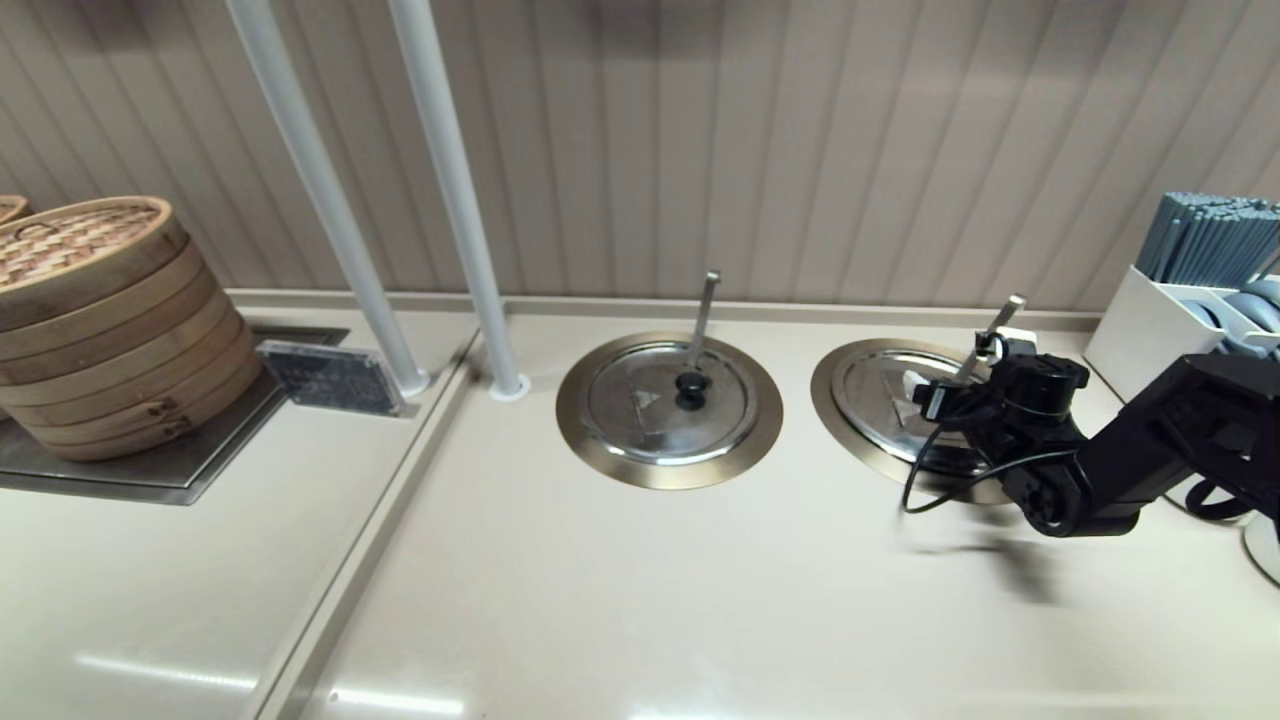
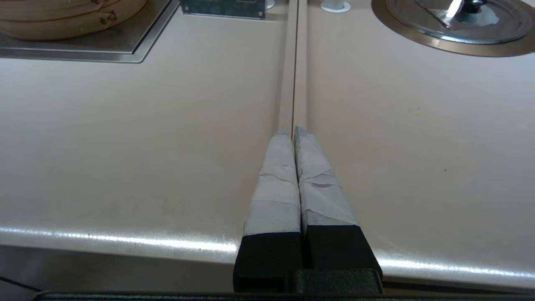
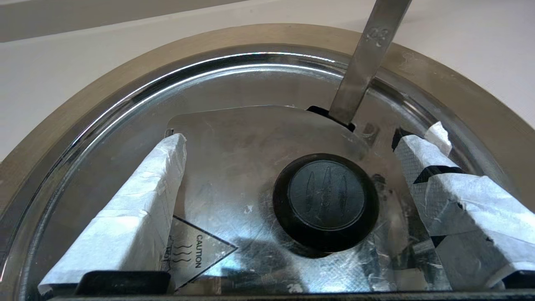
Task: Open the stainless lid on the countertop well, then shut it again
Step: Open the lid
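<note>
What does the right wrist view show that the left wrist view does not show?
Only the right wrist view shows the open right end effector straddling the black knob of the stainless lid, with a caution sticker and a slanted utensil handle. Only the left wrist view shows the shut left end effector, the bamboo steamer and the twin lid. Both show pale countertop.

We read "CAUTION" and "HOT" on a triangular warning sticker (image 3: 196,255) on the stainless lid (image 3: 234,138) — lower centre of the right wrist view.
</note>
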